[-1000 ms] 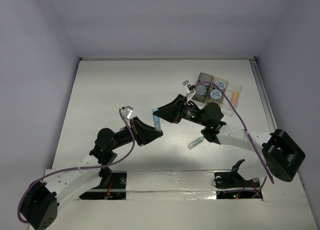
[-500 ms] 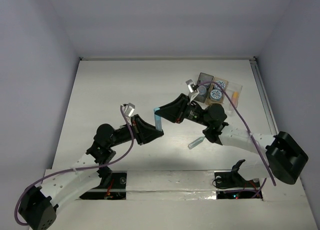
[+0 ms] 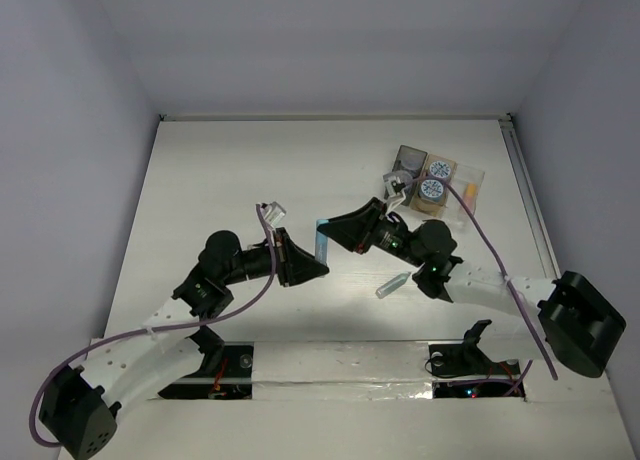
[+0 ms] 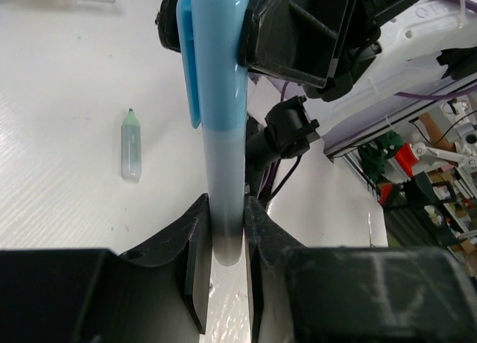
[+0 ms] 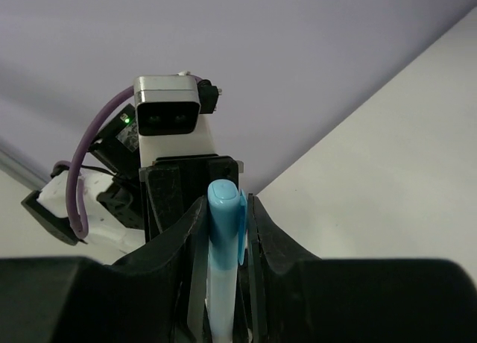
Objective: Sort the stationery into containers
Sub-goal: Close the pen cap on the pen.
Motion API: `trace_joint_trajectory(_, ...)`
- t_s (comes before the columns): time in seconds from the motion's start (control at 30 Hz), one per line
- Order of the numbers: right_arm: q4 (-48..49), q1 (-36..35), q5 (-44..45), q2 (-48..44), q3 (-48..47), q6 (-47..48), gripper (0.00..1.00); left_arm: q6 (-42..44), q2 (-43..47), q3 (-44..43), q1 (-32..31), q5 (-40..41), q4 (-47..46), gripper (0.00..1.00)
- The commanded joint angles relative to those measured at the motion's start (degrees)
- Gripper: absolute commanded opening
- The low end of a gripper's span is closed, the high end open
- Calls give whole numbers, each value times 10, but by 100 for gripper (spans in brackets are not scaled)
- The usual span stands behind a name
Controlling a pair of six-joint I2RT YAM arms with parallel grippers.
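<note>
A light blue stick with a clipped cap is held above the table between both grippers. My left gripper is shut on its pale lower end; in the left wrist view the stick rises from between my fingers. My right gripper is shut on its capped end, seen in the right wrist view. A mint green stick lies on the table, also in the left wrist view. The three joined trays stand at the back right: dark grey, tan, clear.
Two round jars with blue-white tops sit in the tan tray. An orange stick lies in the clear tray. White walls enclose the table on three sides. A purple cable runs along each arm.
Both grippers and the light blue stick have shifted a little right. The left arm has moved along with the stick.
</note>
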State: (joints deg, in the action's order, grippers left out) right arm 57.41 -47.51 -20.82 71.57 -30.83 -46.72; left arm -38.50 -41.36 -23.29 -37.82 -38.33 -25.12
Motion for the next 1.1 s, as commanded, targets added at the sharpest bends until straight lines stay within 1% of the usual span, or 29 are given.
trace_joint_trajectory(0.0, -179, -58, -128, 30, 72, 32, 0, 8, 16, -113, 47, 115, -206, 0)
trace_joint_trajectory(0.13, -155, -82, -114, 49, 101, 16, 0, 14, 3, -148, 59, 109, -188, 0)
trace_joint_trajectory(0.2, -122, -96, -110, 64, 116, 1, 0, 18, -4, -160, 59, 107, -179, 0)
trace_joint_trajectory(0.23, -111, -112, -104, 73, 118, -4, 0, 19, -11, -170, 64, 106, -179, 0)
trace_joint_trajectory(0.37, -51, -137, -98, 129, 120, -27, 0, 19, -32, -190, 64, 102, -188, 0)
trace_joint_trajectory(0.47, -31, -152, -98, 144, 120, -34, 0, 19, -39, -204, 76, 97, -185, 0)
trace_joint_trajectory(0.53, -31, -152, -95, 143, 125, -34, 0, 20, -31, -212, 96, 96, -178, 0)
trace_joint_trajectory(0.6, -38, -152, -90, 126, 133, -33, 0, 30, -24, -220, 101, 96, -155, 0)
trace_joint_trajectory(0.67, -63, -152, -78, 108, 142, -25, 0, 41, -10, -232, 115, 100, -121, 0)
trace_joint_trajectory(0.8, -96, -152, -58, 69, 151, -16, 0, 63, 12, -240, 126, 107, -85, 0)
trace_joint_trajectory(0.83, -110, -152, -55, 63, 149, -14, 0, 62, 14, -238, 131, 106, -84, 0)
trace_joint_trajectory(0.93, -107, -152, -64, 66, 146, -18, 0, 49, -2, -237, 144, 90, -102, 0)
trace_joint_trajectory(1.0, -95, -157, -70, 79, 144, -24, 0, 16, -20, -236, 151, 61, -144, 0)
trace_joint_trajectory(1.07, -91, -162, -74, 89, 139, -26, 0, -7, -43, -238, 151, 49, -165, 0)
